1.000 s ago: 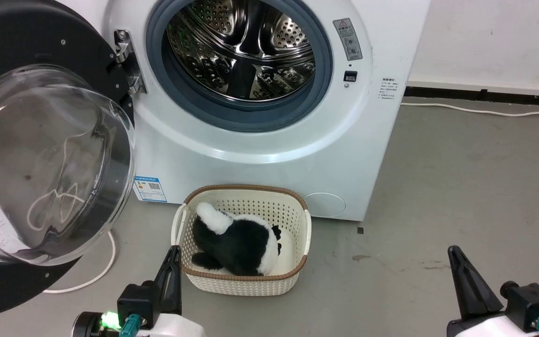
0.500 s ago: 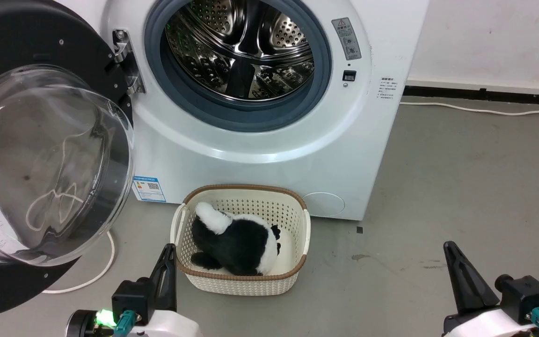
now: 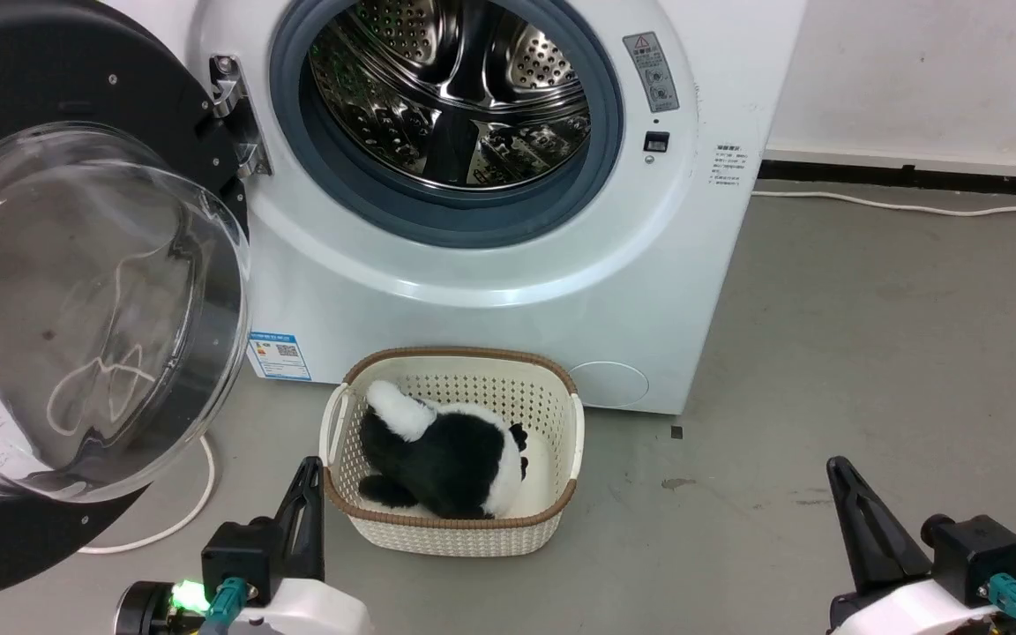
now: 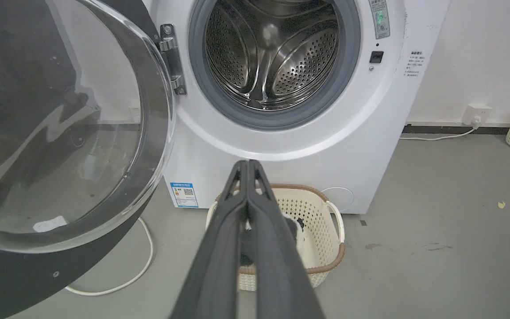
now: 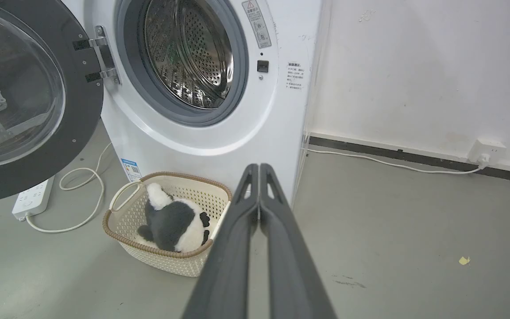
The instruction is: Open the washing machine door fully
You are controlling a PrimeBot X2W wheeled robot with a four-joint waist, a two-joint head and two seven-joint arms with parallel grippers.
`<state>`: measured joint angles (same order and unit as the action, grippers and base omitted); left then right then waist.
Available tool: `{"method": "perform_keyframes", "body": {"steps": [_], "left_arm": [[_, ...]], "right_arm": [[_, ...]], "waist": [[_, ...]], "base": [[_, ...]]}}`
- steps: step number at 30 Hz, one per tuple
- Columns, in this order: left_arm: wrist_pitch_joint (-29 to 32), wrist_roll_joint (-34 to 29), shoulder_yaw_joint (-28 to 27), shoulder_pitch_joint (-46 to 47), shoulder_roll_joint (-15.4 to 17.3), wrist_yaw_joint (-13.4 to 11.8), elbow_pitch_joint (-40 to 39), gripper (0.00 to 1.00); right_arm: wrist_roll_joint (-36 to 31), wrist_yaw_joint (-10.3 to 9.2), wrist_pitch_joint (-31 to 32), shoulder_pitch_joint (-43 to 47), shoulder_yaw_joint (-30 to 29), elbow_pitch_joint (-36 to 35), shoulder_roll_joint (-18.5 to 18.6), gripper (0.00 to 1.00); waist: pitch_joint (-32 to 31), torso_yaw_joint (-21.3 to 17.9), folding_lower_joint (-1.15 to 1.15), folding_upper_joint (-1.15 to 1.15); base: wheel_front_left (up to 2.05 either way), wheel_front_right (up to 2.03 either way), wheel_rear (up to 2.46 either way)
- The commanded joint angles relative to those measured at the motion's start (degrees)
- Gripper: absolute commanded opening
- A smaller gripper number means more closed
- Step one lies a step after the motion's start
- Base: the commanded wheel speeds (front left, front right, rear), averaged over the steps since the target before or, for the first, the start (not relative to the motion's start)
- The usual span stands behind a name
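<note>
Now | floor (image 3: 870, 335) open right of basket (image 3: 455, 538) | washing machine door (image 3: 85, 309) swung wide | left end effector (image 4: 247, 163), right end effector (image 5: 258, 166) pinched together, empty

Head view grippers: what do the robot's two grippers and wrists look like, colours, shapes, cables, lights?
The left gripper and right gripper each have long, dark, tapering fingers with slots near the tips, on a black block. Behind sits white casing with a teal plug; the left one also shows a green light.
</note>
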<state>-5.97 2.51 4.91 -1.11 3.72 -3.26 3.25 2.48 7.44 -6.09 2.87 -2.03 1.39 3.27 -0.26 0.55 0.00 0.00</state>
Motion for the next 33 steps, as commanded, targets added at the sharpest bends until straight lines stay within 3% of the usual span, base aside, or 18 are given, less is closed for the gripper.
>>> {"method": "perform_keyframes", "body": {"steps": [1,33], "left_arm": [[0.3,-0.4,-0.3,0.7,-0.3,0.4,-0.4,0.0],[4.2,-1.9,-3.5,1.0,-0.7,2.4,-2.4,0.0]], "right_arm": [[-0.4,0.03,0.4,-1.1,0.1,-0.4,-0.2,0.0],[-1.8,0.04,4.4,-2.3,1.5,-1.1,-0.3,0.0]], "waist": [[0.0,0.0,0.0,0.0],[0.2,-0.4,0.0,0.0]], "base": [[0.0,0.0,0.0],[0.0,0.0,0.0]]}}
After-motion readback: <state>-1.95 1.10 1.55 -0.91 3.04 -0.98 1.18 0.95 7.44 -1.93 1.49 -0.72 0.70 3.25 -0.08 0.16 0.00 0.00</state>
